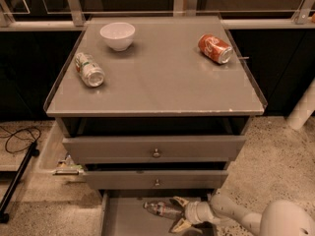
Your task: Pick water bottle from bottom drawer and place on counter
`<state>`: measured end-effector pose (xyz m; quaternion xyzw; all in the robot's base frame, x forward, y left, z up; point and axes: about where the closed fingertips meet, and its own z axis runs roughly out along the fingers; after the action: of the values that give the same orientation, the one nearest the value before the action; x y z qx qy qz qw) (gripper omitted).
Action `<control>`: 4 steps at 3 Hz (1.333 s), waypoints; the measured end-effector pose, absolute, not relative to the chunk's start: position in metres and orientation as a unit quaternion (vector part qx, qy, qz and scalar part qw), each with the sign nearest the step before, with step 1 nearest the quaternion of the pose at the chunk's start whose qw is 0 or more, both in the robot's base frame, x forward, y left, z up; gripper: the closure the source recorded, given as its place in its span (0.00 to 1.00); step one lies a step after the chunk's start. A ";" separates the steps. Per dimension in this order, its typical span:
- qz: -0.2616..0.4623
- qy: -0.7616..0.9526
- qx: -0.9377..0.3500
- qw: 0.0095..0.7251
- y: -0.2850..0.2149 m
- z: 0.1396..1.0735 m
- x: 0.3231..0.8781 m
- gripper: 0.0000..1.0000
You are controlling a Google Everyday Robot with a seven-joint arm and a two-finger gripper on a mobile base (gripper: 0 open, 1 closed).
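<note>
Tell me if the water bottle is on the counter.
No, the water bottle lies in the bottom drawer, at the end effector.

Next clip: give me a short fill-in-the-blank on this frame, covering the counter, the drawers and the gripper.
The drawer holding the water bottle is the ____ of three.
The bowl on the counter is coloured ____.
The red can and the silver-green can both lie on their ____.
The gripper is in that drawer at the bottle, fingers ____.
Missing words: lowest; white; sides; open.

The gripper [176, 213] sits in bottom drawer [128, 221], 2 part-open drawers [123, 149] jutting above; counter [157, 82] middle lies bare.
</note>
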<state>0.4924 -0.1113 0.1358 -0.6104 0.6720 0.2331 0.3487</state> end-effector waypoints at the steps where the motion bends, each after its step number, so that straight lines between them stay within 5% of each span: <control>1: 0.233 0.672 -0.610 0.349 -0.111 0.136 0.492 0.42; 3: 0.233 0.672 -0.610 0.349 -0.111 0.136 0.492 0.89; 4: 0.233 0.672 -0.610 0.349 -0.111 0.136 0.492 1.00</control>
<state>0.4924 -0.1112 0.1357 -0.6104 0.6719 0.2332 0.3486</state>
